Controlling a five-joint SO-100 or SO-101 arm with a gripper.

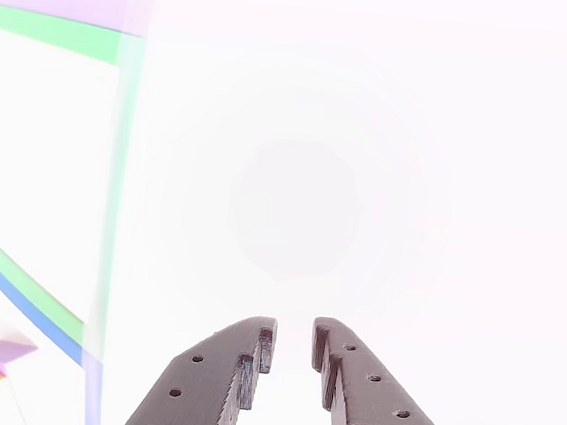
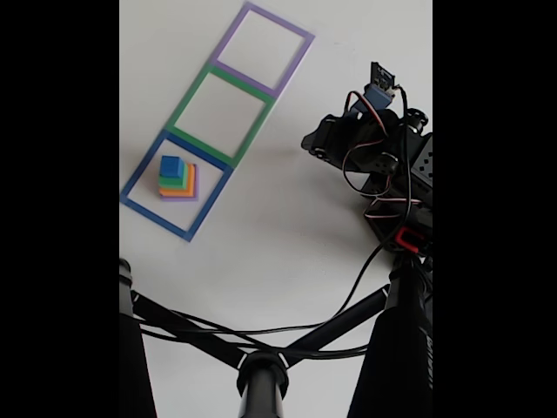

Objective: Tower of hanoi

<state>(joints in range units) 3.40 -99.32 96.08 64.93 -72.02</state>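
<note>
tool (image 1: 292, 346) empty, tower of hanoi (image 2: 177, 178) upright

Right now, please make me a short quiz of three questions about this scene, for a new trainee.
1. True or false: the stack of cubes sits inside the blue square outline.
2. Which cube is on top? A) purple B) blue C) orange
3. Fill in: the gripper holds ____ between its fingers.

Key:
1. True; the green outline and purple outline hold no cubes.
2. B; the purple cube is lowest.
3. Nothing; a gap shows between the fingers in the other view.
</note>
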